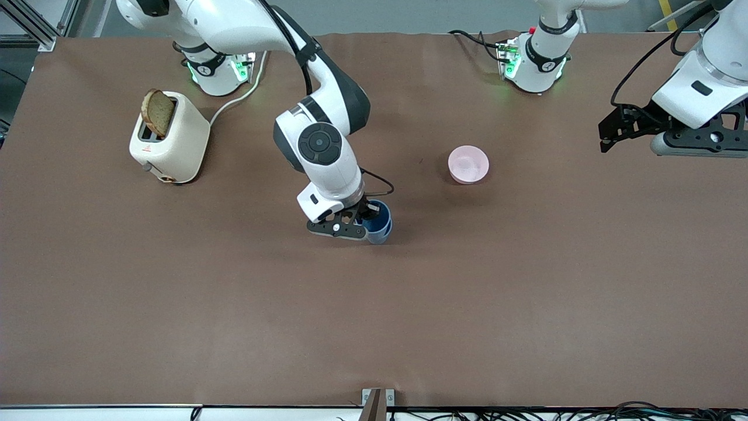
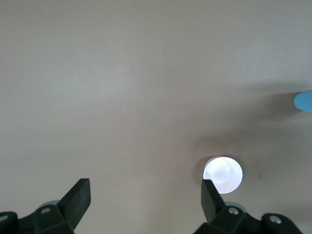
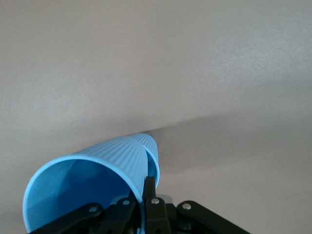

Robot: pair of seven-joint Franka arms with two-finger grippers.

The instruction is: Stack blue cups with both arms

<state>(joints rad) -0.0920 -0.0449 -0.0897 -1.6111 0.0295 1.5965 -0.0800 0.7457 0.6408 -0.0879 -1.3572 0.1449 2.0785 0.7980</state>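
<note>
Blue ribbed plastic: two blue cups (image 1: 378,223), nested one in the other, upright on the brown table (image 1: 526,292) about midway along it, nearer the front camera than the pink bowl (image 1: 468,164) and toward the right arm's end from that bowl. Clamped on the rim of the upper cup, one finger inside and one outside the wall: the right gripper (image 1: 357,221), down low at the stack, at the end of the right arm (image 1: 318,140) reaching from its base. In the right wrist view, the same blue cups (image 3: 97,185) close up, the outer rim of the lower cup peeking past the upper one, and the right gripper (image 3: 144,204) pinching the wall with its black fingers (image 3: 149,195) drawn together on it. Hanging in the air high over the table at the left arm's end, well apart from the pink bowl and waiting: the left gripper (image 1: 608,131), fingers spread wide with nothing between them. In the left wrist view, the left gripper (image 2: 145,197) over bare table, the pink bowl (image 2: 223,174) beside one fingertip, a sliver of blue at the picture's edge. Well toward the right arm's end from the bowl: a cream toaster (image 1: 169,138) with a slice of bread (image 1: 158,112) standing up in its slot.
</note>
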